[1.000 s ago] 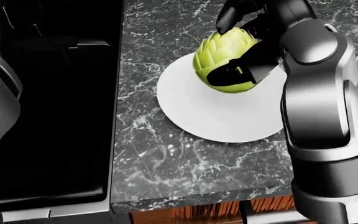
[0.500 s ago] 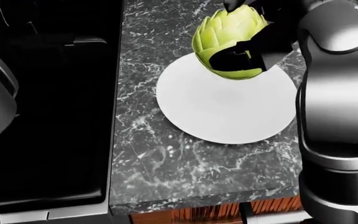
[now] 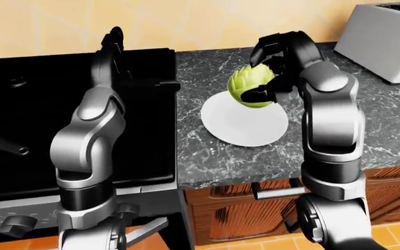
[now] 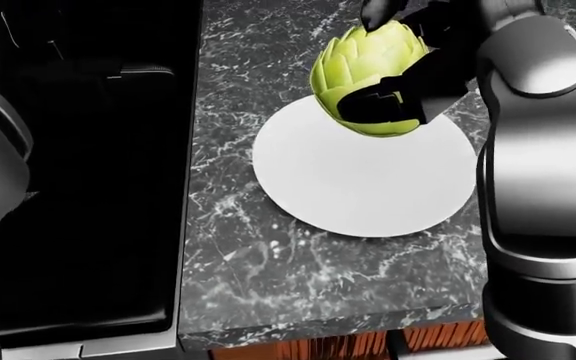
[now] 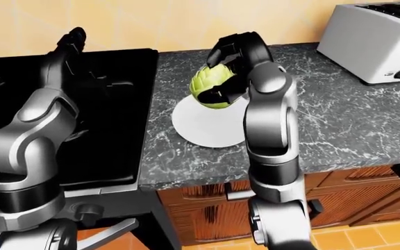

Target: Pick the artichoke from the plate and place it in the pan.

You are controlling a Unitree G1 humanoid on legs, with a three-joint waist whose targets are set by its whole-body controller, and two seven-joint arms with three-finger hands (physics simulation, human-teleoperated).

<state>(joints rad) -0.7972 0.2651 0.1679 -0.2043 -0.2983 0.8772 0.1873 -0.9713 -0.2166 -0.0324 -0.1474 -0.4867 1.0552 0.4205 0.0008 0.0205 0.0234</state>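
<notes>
Far to the left of my working hand sits the black stove, and my left hand is raised over it, taking no part; I cannot tell how its fingers are set. A dark handle pokes in at the left edge of the left-eye view, probably the pan's, though its bowl is hidden. My right hand has its fingers wrapped round the artichoke. Compared with a second ago it has risen off the white plate, which now lies bare beneath the hand, so the pick looks done and the carry left toward the stove comes next. The counter is dark marbled stone; well right of the hand stands a toaster against a yellow wall.
</notes>
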